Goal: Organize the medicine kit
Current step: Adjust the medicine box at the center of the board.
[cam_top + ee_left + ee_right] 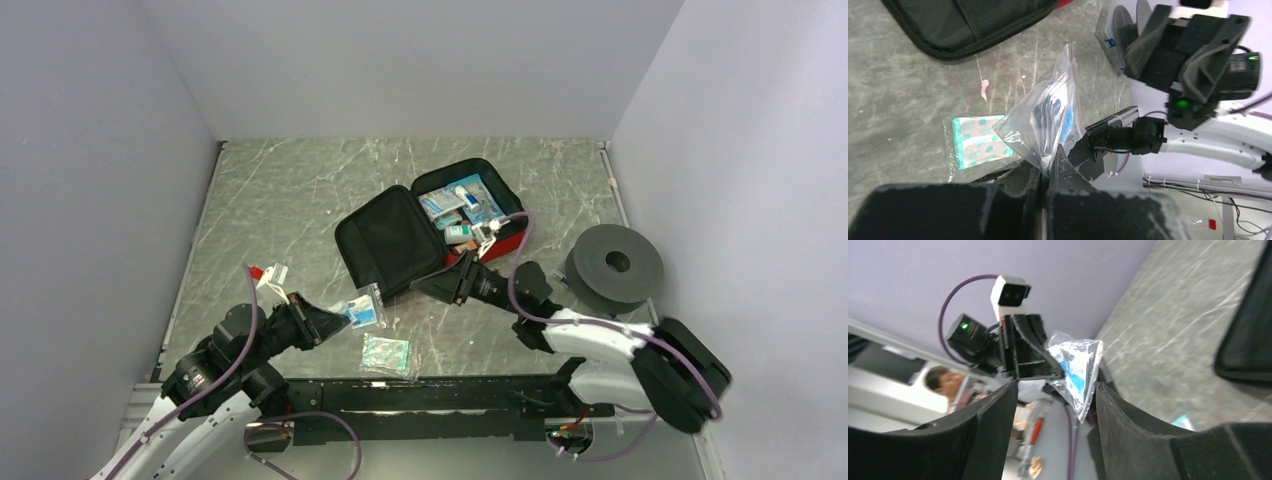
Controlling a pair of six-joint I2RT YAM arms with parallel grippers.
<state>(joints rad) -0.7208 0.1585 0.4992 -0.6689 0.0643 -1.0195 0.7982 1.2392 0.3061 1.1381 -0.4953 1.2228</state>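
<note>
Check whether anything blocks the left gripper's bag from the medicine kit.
Partly: the open right gripper hovers at the near edge of the medicine kit, beside the bag pinched in the left gripper; the black lid half looks reachable.

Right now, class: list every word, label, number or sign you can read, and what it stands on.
No text is readable.
Blue print on the clear plastic bag: blurred.
Packets in the medicine kit: too small.
Teal-spotted packet: pattern only, no words legible.

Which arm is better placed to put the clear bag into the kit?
Left. Its gripper is shut on the bag; the right gripper, by the open kit, is open and holds nothing.
</note>
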